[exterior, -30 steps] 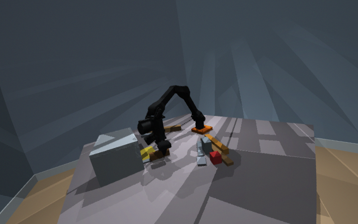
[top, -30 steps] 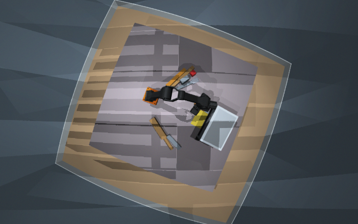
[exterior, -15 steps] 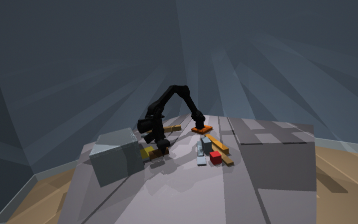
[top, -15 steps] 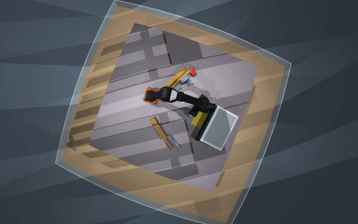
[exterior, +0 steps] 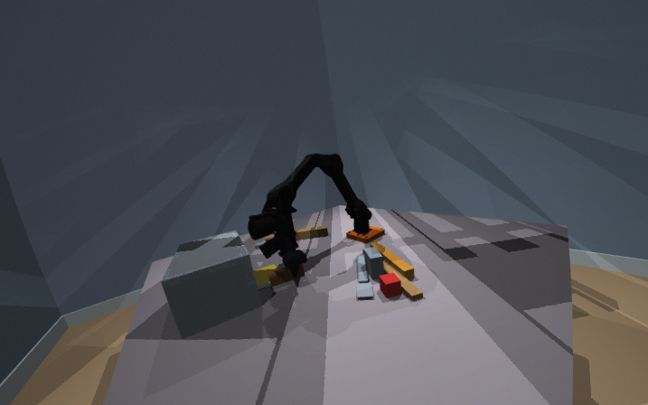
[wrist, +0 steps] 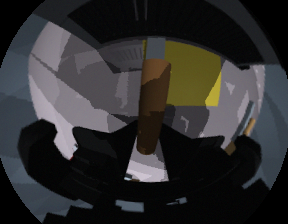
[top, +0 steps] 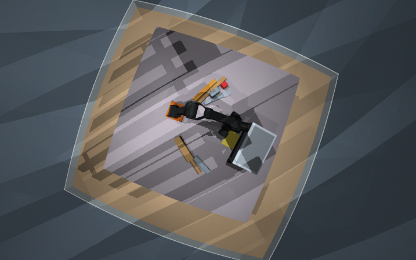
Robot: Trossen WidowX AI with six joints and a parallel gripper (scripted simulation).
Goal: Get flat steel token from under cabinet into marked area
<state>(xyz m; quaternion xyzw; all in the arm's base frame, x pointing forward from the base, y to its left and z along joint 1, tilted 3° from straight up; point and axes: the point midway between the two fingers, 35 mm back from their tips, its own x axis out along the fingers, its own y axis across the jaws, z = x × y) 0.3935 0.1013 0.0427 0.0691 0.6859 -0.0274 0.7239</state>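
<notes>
The grey cabinet [top: 256, 147] [exterior: 215, 296] stands on the table, its dark front edge across the top of the wrist view [wrist: 145, 22]. The yellow marked area [top: 230, 141] [exterior: 263, 274] [wrist: 195, 75] lies in front of it. My gripper [exterior: 295, 273] [wrist: 148, 123] is low in front of the cabinet, shut on the brown handle [exterior: 282, 276] [wrist: 156, 95] of a tool. The tool's grey shaft [wrist: 155, 49] points at the cabinet beside and partly over the yellow area's edge; its far end is hidden by the cabinet front. The token is not visible.
On one side lie an orange bar [top: 204, 90] [exterior: 395, 261], a tan bar [exterior: 411, 289], a red cube [top: 224, 84] [exterior: 389, 285], a grey block [top: 214, 92] [exterior: 373, 263] and a pale flat piece [exterior: 364, 291]. On the other lie a tan piece [top: 183, 148] [exterior: 314, 232] and a grey strip [top: 202, 165].
</notes>
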